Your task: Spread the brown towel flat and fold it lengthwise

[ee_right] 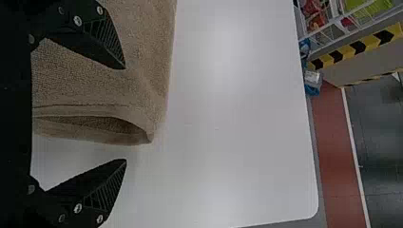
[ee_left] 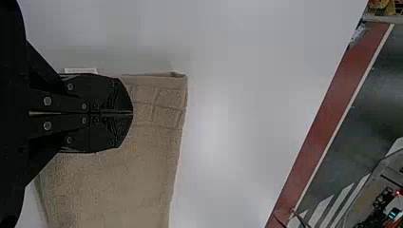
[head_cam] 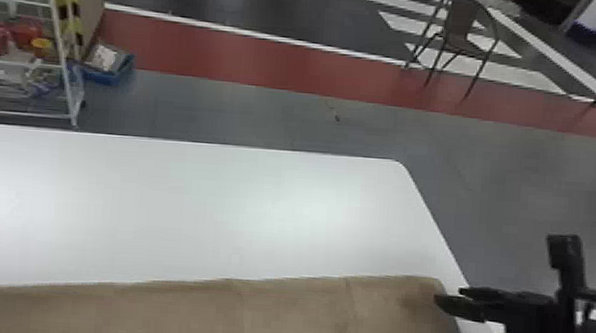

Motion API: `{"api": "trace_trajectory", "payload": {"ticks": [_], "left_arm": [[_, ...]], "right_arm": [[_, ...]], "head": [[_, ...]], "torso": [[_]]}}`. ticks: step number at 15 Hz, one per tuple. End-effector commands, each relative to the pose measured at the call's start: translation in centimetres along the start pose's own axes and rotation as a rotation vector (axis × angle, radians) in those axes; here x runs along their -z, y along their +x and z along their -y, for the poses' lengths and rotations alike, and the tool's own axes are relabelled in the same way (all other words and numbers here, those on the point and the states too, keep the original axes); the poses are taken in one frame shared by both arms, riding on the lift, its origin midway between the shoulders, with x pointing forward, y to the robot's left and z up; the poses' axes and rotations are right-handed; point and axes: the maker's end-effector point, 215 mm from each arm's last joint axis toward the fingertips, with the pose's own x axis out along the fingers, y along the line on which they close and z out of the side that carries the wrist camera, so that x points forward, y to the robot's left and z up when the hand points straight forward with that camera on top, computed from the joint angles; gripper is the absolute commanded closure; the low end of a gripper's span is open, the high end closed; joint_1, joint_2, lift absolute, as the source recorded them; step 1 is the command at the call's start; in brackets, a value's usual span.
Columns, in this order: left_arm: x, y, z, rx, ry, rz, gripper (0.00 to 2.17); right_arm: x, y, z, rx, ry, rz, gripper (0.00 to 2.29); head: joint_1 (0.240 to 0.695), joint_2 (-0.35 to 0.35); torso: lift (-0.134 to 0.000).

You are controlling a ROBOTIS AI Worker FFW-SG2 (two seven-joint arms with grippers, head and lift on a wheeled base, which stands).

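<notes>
And here's the brown towel point(head_cam: 271, 317), stretched along the near part of the white table point(head_cam: 199, 206), one end close by the table's right edge. Look at that end in the right wrist view: two layers, a rounded bend on the far side, a narrow gap between them! So the lengthwise fold looks made, or very nearly, and the play in hand is settling it. The right gripper point(ee_right: 125, 114) has its fingers wide apart, one over the cloth, the other out over bare tabletop. Over at the other end, the left gripper point(ee_left: 133, 112) has its fingers together above the towel; whether they pinch any cloth, I cannot tell. The next move, I'd say, calls for a gentle press and a straightening of that puffy right end, lining up the layers without dragging the fold askew.
</notes>
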Motion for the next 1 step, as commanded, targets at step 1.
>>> {"api": "trace_trajectory", "payload": {"ticks": [1], "left_arm": [[-0.06,0.05,0.19,0.006,0.001,0.002,1.17]], "right_arm": [[0.13,0.20,-0.37,-0.010,-0.001,0.003,0.21]], "head": [[0.695,-0.314]], "torso": [[-0.123]]}}
